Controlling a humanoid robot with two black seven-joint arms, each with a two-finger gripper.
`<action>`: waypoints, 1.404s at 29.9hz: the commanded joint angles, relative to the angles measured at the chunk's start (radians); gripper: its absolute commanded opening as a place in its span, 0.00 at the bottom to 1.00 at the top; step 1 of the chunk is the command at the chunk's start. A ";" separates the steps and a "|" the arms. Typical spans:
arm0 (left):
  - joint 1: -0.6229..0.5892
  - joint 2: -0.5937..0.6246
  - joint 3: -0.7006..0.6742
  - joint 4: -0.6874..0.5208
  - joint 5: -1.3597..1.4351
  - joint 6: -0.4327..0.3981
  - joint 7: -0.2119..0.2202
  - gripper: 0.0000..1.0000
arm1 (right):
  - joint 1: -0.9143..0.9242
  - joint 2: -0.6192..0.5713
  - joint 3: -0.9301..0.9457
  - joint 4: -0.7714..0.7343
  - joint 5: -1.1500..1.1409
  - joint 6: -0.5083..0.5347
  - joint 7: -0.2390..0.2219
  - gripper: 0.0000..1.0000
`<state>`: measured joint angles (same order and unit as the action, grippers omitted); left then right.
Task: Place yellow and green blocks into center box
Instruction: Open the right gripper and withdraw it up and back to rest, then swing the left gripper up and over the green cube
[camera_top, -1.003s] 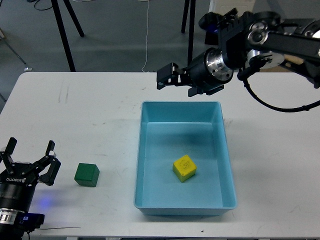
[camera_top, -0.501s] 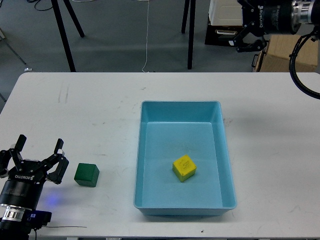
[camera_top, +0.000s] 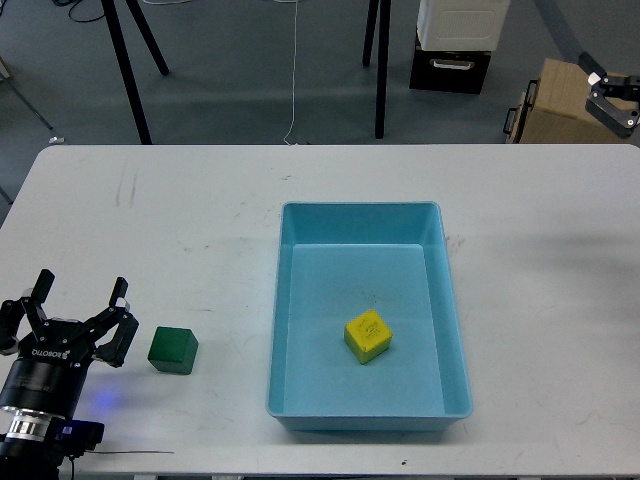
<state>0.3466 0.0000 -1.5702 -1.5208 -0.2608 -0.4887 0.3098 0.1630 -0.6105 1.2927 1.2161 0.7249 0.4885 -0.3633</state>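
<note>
The yellow block (camera_top: 367, 335) is lying inside the blue box (camera_top: 286, 300), a little below the middle of its floor and turned at a slight angle to the walls. The box is sitting near the centre of the white counter (camera_top: 180, 230), with its long side running away from the robot.

The green block (camera_top: 173, 350) is resting on the counter well to the left of the box, not touching it. To the left of this block, the left gripper (camera_top: 75, 325) is hovering well above the counter. Its fingers (camera_top: 118, 325) are spread apart and are grasping nothing; the nearest finger is well clear of the block.

The right gripper (camera_top: 615, 95) is showing only at the far right edge of the view, high up and well away from the box. It is partly cut off there, but its fingers are open.

Behind the counter, a wooden cabinet (camera_top: 560, 105) is standing on the grey floor.
</note>
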 joint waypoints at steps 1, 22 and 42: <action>0.000 0.000 0.001 -0.002 0.000 0.000 0.000 1.00 | -0.175 0.075 0.086 0.086 0.001 0.000 0.000 1.00; -0.014 0.000 -0.002 -0.019 -0.006 0.000 -0.005 1.00 | -0.493 0.242 0.181 0.241 -0.013 0.000 -0.002 1.00; -0.179 0.113 -0.020 -0.042 -0.028 0.000 -0.011 1.00 | -0.510 0.184 0.208 0.243 -0.015 0.000 -0.002 1.00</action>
<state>0.1702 0.0621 -1.5871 -1.5113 -0.2869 -0.4887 0.3023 -0.3520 -0.4341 1.4996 1.4588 0.7105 0.4887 -0.3650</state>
